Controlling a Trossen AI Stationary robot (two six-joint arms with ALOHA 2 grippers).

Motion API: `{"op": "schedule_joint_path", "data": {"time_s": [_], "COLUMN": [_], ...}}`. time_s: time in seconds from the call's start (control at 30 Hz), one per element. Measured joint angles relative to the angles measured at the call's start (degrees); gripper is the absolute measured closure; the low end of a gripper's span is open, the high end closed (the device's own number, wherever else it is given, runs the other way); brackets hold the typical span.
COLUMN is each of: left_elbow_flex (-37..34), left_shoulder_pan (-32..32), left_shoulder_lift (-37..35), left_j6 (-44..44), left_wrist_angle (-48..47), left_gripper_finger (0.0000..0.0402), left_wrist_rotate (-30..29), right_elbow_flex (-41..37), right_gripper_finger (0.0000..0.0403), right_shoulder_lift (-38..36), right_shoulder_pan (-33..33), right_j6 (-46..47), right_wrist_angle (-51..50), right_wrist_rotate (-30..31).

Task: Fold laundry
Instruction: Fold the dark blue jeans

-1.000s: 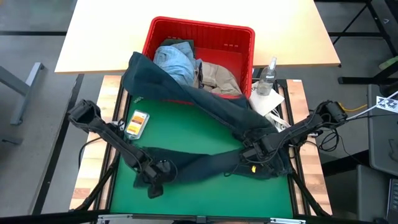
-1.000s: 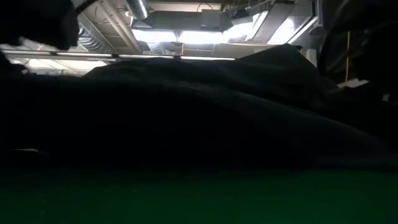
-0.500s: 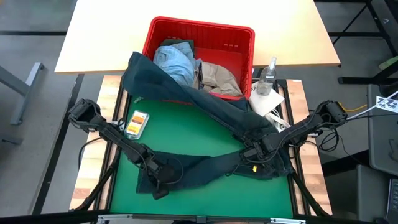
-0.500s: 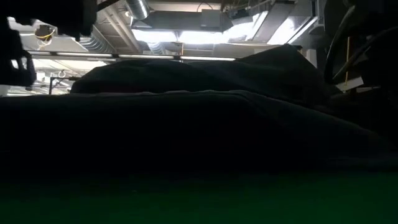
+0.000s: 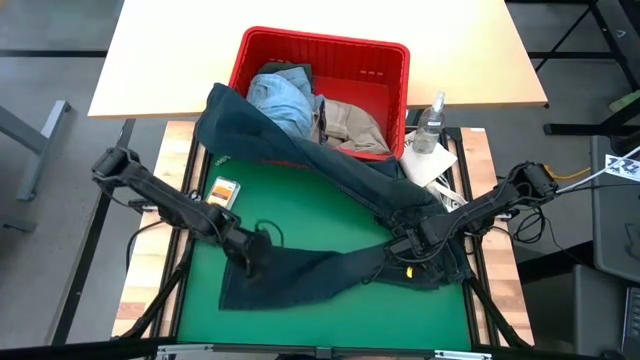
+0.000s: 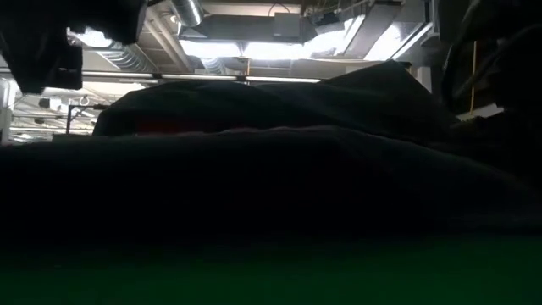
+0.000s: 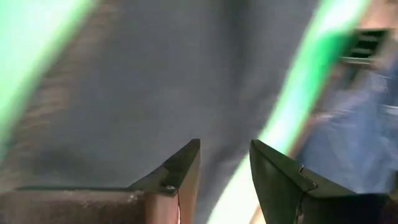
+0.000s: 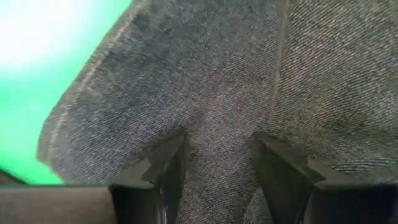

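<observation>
Jeans: the dark navy jeans [image 5: 330, 215] lie spread across the green worktop [image 5: 300, 200] — one leg draped over the front rim of the red basket [image 5: 390, 60] at the far edge, the other running along the near edge toward the near left corner.
Rest of the laundry: the light blue denim [image 5: 280, 98] and the beige khaki piece [image 5: 350, 122] sit in the basket, not yet touched.
Left pincer [image 5: 250, 258]: a second ago it was down on the leg end by the near left corner; now it has drawn back toward the left edge, fingers [image 7: 180, 171] apart with nothing between them, hanging just over the cloth.
What changed: the leg end has been let go, and it now lies flatter and more squared off at the near left corner than before.
Right pincer [image 5: 408, 243]: unmoved over the last second, low on the bunched waist part near the right edge; fingers [image 8: 165, 165] parted and pressed onto the denim — whether any fold is caught between them I cannot tell.
Meaning for the task: this looks like the laying-out step ending on the left side — no fold made yet.
Bystanders: spray bottle [image 5: 431, 122] and white cloth [image 5: 432, 165] by the far right corner, a small orange-and-white packet [image 5: 222, 192] near the left edge.
</observation>
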Motion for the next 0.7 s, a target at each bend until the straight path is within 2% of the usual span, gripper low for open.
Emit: {"op": "schedule_joint_path", "data": {"time_s": [0.13, 0.27, 0.37, 0.7], "left_elbow_flex": [0.0, 0.0, -1.9, -14.4], "left_shoulder_pan": [2.8, 4.8, 5.2, 5.6], "left_shoulder_lift": [-3.6, -4.2, -4.1, -4.0], "left_j6": [-0.2, -1.9, -2.0, -5.0], "left_wrist_angle": [-13.4, -20.1, -19.0, -8.2], "left_gripper_finger": [0.0269, 0.0269, 0.0269, 0.0269], "left_wrist_rotate": [-3.6, -5.3, -5.6, -5.8], "right_elbow_flex": [2.7, 4.7, 5.8, 6.4], "right_gripper_finger": [0.0217, 0.0217, 0.0217, 0.0217], "right_shoulder_lift": [0.0, 0.0, 0.0, 0.0], "right_shoulder_pan": [0.0, 0.0, 0.0, 0.0], "right_j6": [-2.5, -2.7, -3.5, -4.4], "right_wrist_angle": [-2.7, -5.2, -6.4, -7.0], "right_wrist_rotate": [-0.1, 0.1, 0.2, 0.6]}}
